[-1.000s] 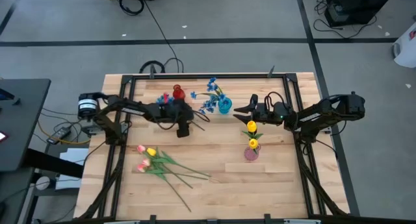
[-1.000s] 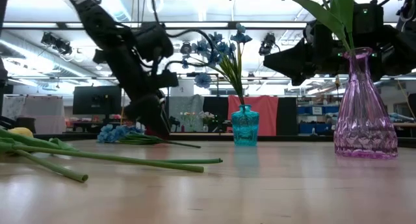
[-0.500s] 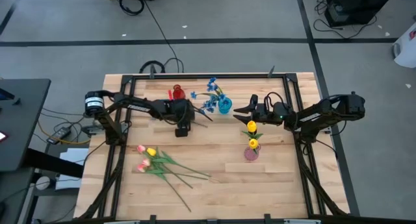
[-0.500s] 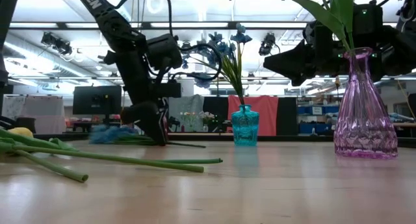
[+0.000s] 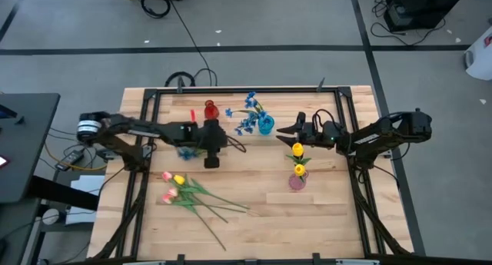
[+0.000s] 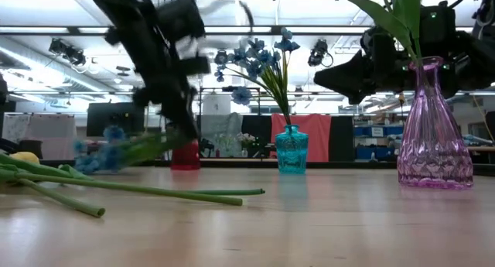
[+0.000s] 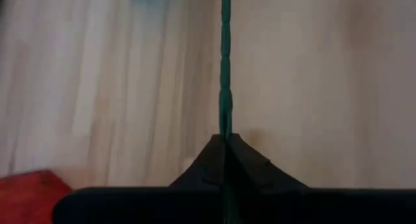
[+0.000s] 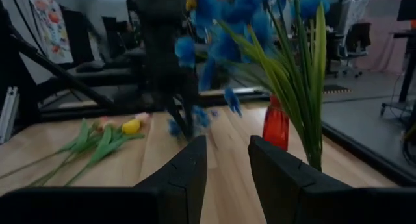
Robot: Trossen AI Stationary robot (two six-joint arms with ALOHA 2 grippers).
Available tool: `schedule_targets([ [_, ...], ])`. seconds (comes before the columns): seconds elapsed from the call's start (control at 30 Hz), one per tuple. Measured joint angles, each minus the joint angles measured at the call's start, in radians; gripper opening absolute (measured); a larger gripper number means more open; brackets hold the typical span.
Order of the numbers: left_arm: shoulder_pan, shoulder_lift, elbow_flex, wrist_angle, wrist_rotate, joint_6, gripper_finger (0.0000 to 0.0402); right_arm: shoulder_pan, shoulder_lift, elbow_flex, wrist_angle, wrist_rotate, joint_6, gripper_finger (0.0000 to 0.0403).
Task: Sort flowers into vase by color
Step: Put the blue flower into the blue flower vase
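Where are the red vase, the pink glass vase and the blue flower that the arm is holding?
red vase (image 5: 210, 110), high view, its top.
pink glass vase (image 6: 434, 139), low view, its body.
blue flower (image 7: 225, 87), left wrist view, its green stem.

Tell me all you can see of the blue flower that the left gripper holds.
The blue flower is a spray of small blue blossoms on a thin green stem, plastic-looking. The left gripper is shut on the stem, which runs straight out from between its fingers. In the low view the spray hangs tilted, blossoms lowest, near the table; whether they touch it I cannot tell. It is blurred there.
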Motion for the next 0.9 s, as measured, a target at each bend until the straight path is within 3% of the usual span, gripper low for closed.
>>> schedule_targets([
  [0.27, -0.109, -0.185, 0.000, 0.050, 0.102, -0.088, 0.0012, 0.000, -0.003, 0.009, -0.007, 0.032, 0.023, 0.0127],
  [0.5, -0.156, -0.274, 0.000, 0.235, 0.157, -0.094, 0.0013, -0.031, -0.062, 0.088, -0.089, -0.101, 0.130, 0.0127],
  [0.67, -0.151, -0.297, 0.047, 0.316, 0.144, -0.095, 0.0013, -0.050, -0.137, 0.202, -0.384, -0.110, 0.137, 0.0127],
  [0.9, -0.144, -0.289, 0.278, 0.128, 0.107, -0.074, 0.0013, -0.054, -0.300, 0.406, -0.875, -0.064, 0.115, 0.0127],
])
